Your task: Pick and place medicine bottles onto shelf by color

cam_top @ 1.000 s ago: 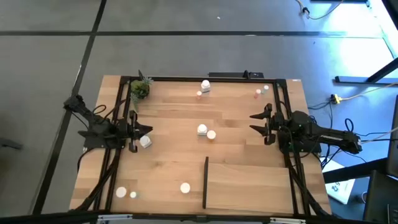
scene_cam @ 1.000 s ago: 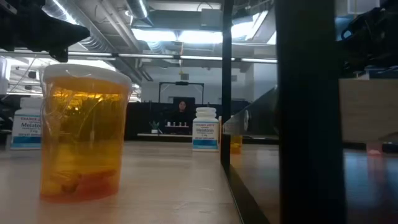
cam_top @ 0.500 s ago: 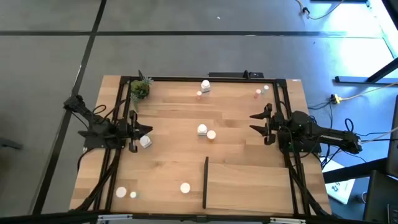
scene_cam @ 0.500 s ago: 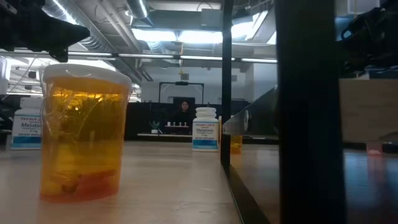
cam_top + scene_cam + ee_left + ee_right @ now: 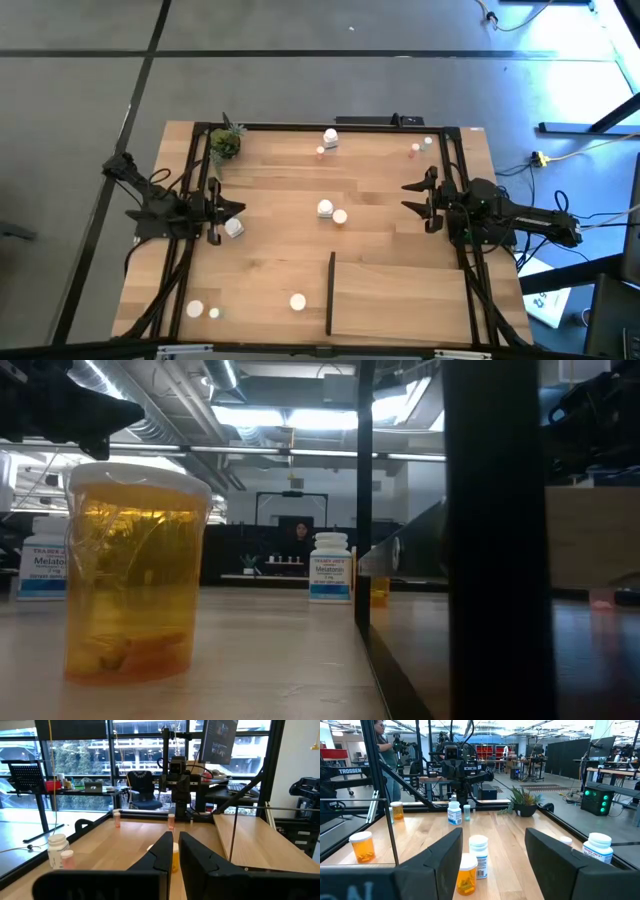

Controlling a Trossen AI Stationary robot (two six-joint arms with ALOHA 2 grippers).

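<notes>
Progress: none visible. Shelf point(image 5: 400, 298) at near right corner of worktop point(image 5: 290, 250) carries no bottles.

Medicine bottles point(image 5: 332, 213) all on worktop: pair at centre, several along far edge, two near left front corner, one at front middle, one just beside left gripper point(image 5: 232, 212).

Left gripper: fingers pressed together, holding nothing, at left rail. Right gripper point(image 5: 412, 196): fingers apart, nothing between them, at right rail.

Room: centre of worktop open. Plant point(image 5: 225, 144) at far left corner. Black upright strip point(image 5: 330, 292) borders shelf's left edge; approach from above.

bottles point(image 5: 332, 212) mid-table | shelf point(image 5: 400, 298) near right corner | plant point(image 5: 225, 144) far left
</notes>
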